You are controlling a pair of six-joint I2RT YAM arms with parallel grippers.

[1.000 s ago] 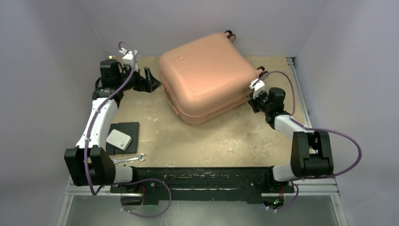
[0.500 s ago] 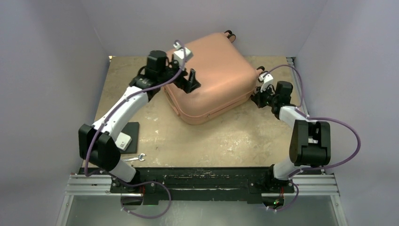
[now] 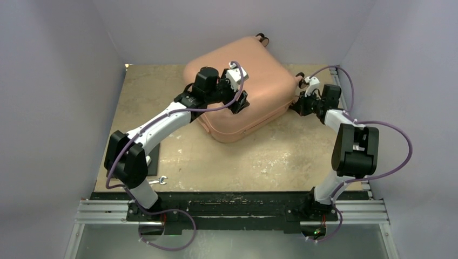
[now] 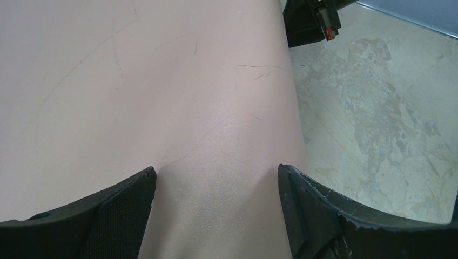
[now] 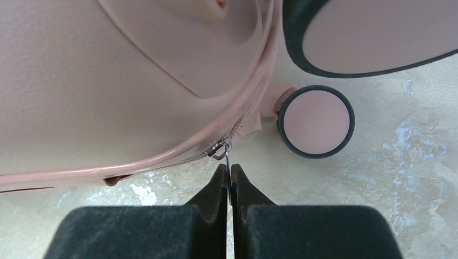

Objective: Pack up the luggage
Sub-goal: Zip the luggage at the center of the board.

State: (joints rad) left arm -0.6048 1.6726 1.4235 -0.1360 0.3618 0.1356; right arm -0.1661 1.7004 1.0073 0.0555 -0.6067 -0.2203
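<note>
The salmon-pink luggage [image 3: 264,67] lies closed on the table at the back centre, wheels toward the back right. My left gripper [image 3: 241,102] is open, with its fingers spread over the lid near the front right edge; the left wrist view shows the lid [image 4: 162,97] filling the space between the jaws of that gripper [image 4: 216,175]. My right gripper [image 3: 297,108] is at the case's right corner. In the right wrist view it [image 5: 227,171] is shut on the metal zipper pull [image 5: 227,157] at the seam, beside a pink-and-black wheel [image 5: 316,121].
A small wrench [image 3: 158,180] lies near the front left. A flat black pad [image 3: 153,153] is mostly hidden behind the left arm. Grey walls close in the table on three sides. The right gripper's tip shows in the left wrist view [image 4: 310,24].
My left arm has swung from the table left of the luggage to over its lid. My right gripper has moved along the seam toward the back right corner.
</note>
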